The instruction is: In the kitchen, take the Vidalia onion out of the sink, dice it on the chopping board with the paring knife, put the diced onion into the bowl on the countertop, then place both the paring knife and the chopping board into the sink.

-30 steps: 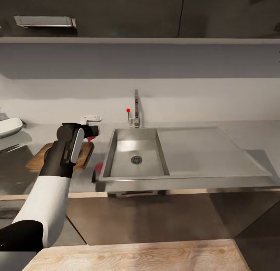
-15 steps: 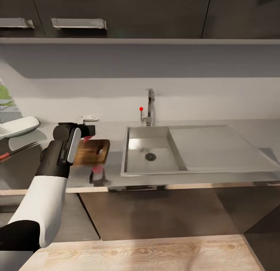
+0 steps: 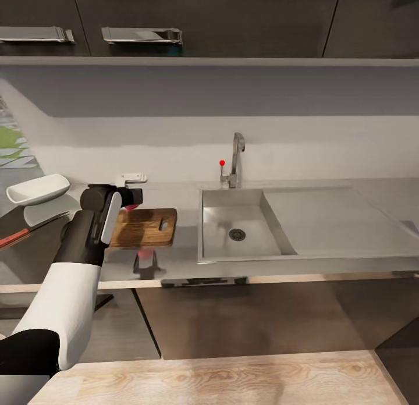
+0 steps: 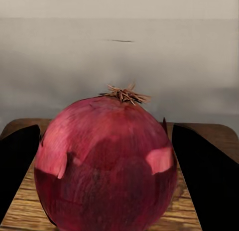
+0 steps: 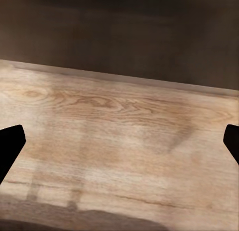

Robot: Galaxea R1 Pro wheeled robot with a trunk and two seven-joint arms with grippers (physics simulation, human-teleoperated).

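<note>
Onion (image 4: 107,164) is big and red in my left wrist view, pinched between the two dark fingers (image 4: 206,178) of my left pincer (image 3: 132,196). In the head view, that pincer hangs at the middle left of the frame, over the chopping board (image 3: 145,227) on the counter (image 3: 186,259). I think the round onion could slip, roll off the board and fall if I let go too high. My right pincer (image 5: 119,146) is spread wide over pale wood. The sink (image 3: 215,245) sits further right.
</note>
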